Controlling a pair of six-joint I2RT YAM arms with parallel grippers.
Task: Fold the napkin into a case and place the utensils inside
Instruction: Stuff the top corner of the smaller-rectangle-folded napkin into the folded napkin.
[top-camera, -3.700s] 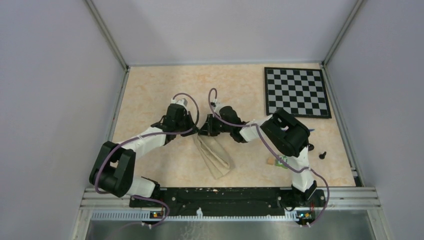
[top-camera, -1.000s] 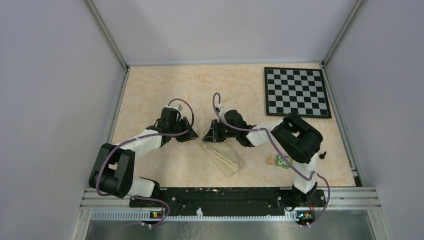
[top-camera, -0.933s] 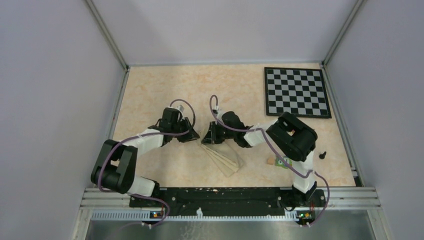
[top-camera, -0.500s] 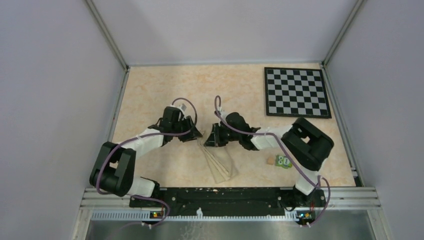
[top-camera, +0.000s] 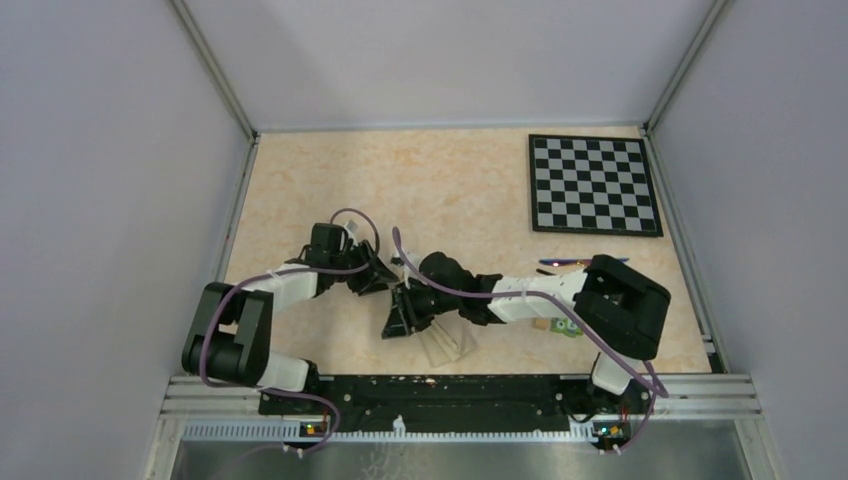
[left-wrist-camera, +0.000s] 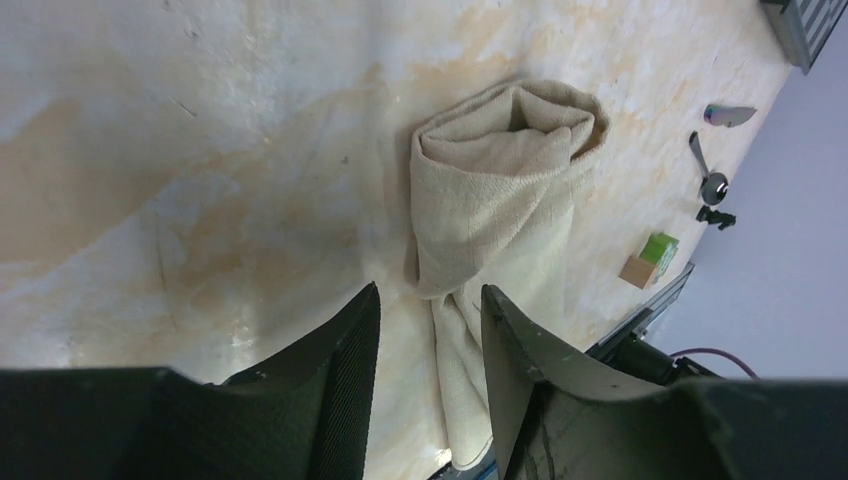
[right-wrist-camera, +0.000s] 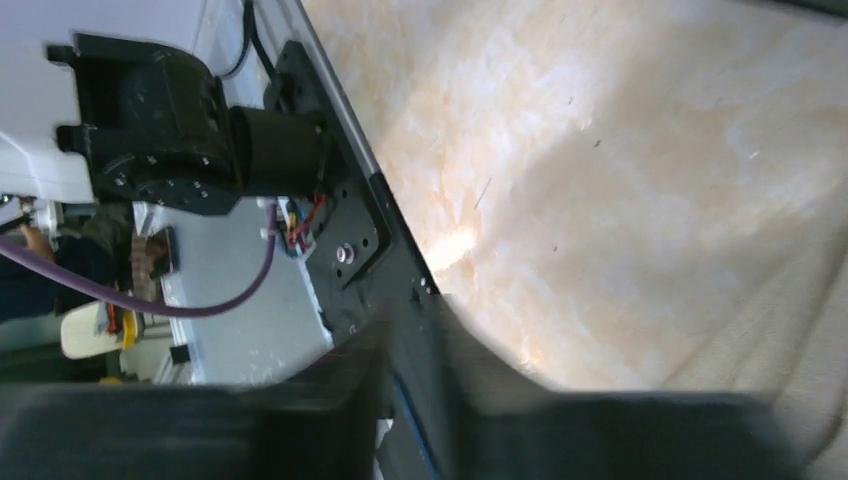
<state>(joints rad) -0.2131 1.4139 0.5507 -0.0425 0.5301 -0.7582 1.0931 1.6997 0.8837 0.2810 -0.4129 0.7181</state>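
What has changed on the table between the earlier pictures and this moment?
The right gripper swept from the far end of the napkin toward the near edge. The left gripper opened and backed off toward the near edge. The napkin now lies shorter, its far end rolled over. The chessboard and green block stayed put.

We hold both arms low, elbows out, wrists nearly meeting mid-way. On our left gripper (left-wrist-camera: 425, 300) the jaws stand parted. Our right gripper (top-camera: 400, 318) angles back toward our bases, its jaws blurred, their gap narrow.
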